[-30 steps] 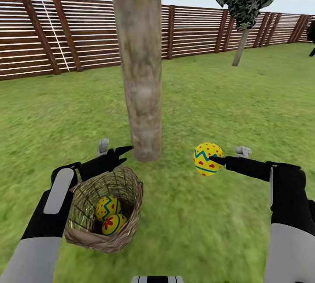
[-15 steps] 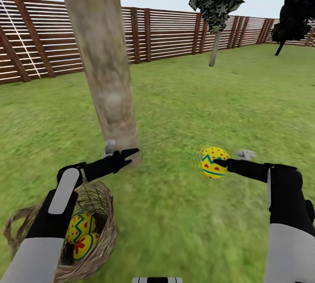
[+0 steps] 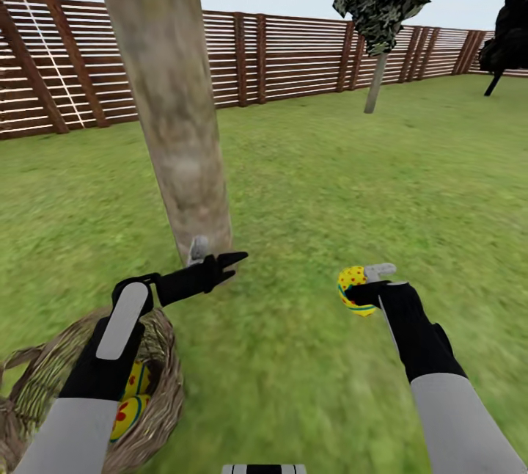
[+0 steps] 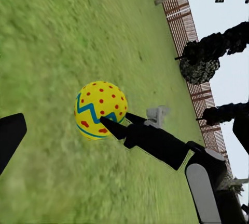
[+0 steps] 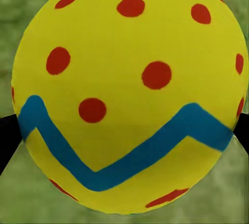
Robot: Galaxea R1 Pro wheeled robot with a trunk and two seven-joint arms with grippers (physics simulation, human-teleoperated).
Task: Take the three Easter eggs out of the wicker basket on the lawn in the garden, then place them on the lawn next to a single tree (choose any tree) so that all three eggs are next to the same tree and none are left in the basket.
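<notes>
Since 1 s ago my head cam has swung, so the trunk [image 3: 172, 107] sits further left in view and the basket [image 3: 158, 393] has slid to the bottom-left corner; that's camera, not the things. What did move: my R arm has dropped and turned, carrying the egg [image 3: 353, 289] lower toward the lawn [image 3: 308, 188].

R gripper [image 3: 361, 290] is closed on that egg, held off the grass, to the right of the trunk base. L gripper [image 3: 224, 265] hangs over the grass by the trunk foot, just past the basket rim, jaws parted, nothing in them.

Step in hand, as I judge it: putting egg no. 1 down by this tree. Two eggs [image 3: 126, 404] still lie in the basket, half hidden under my L forearm. Next move needs the R arm lower till the egg meets grass near the trunk, then a slow release so it doesn't roll off. After that, back to the basket for the other two.

Views differ. R wrist cam gives the egg's face [image 5: 127, 96] close up w/ red dots and blue zigzag, black finger edges at both sides, so the grip is confirmed there. L wrist cam sees the same egg [image 4: 101, 109] from across, pinched at the tip of the R gripper [image 4: 106, 121] w/ grass beneath it, though how high above the grass I can't tell. Head cam alone shows trunk and basket together.
</notes>
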